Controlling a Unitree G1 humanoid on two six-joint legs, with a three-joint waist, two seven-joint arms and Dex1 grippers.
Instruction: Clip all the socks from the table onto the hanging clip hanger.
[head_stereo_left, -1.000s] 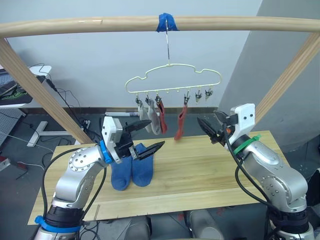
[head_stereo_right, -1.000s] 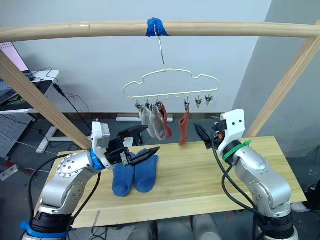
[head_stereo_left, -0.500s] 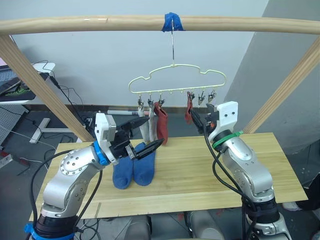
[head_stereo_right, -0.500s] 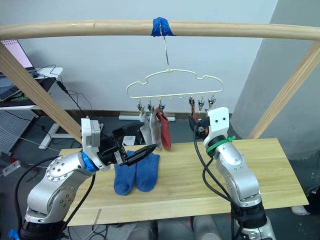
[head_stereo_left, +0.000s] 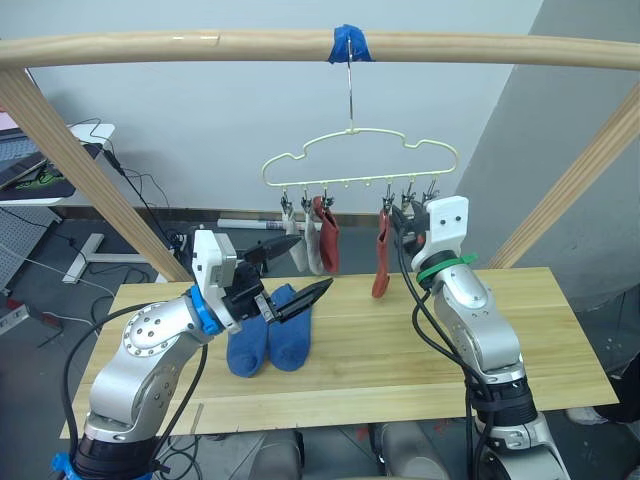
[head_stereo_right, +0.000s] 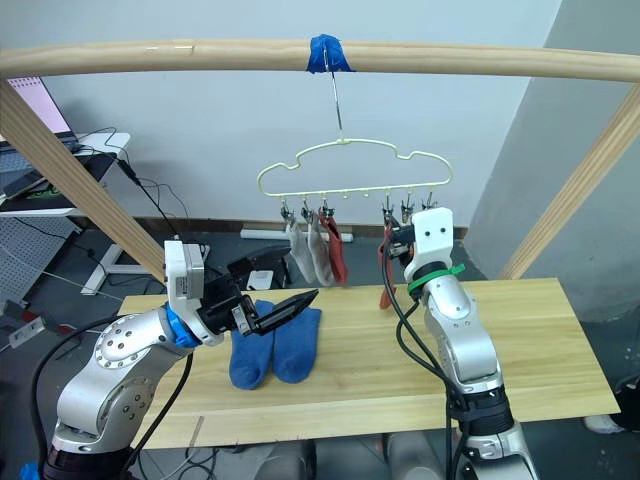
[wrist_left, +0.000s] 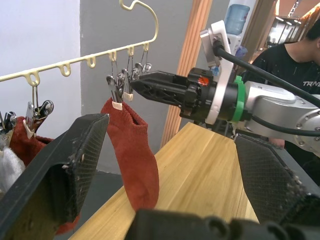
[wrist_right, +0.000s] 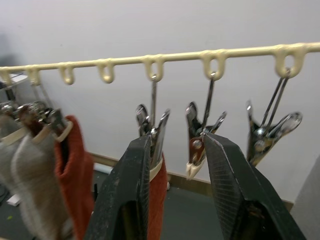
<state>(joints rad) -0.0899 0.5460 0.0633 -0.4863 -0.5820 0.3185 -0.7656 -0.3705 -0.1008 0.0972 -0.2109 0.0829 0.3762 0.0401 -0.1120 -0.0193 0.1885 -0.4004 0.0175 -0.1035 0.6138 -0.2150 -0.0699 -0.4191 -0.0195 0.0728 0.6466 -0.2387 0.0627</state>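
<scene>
Left eye view: clip hanger upper centre, hung from pole; two grey socks and two rust-red socks clipped. Two blue socks lower left on table. Left gripper wide open, empty, above them.

Right wrist view: right gripper fingers parted around the clip holding a red sock.

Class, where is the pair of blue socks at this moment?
The blue socks lie side by side on the table, toward the robot's left, just below the open left tool.
</scene>
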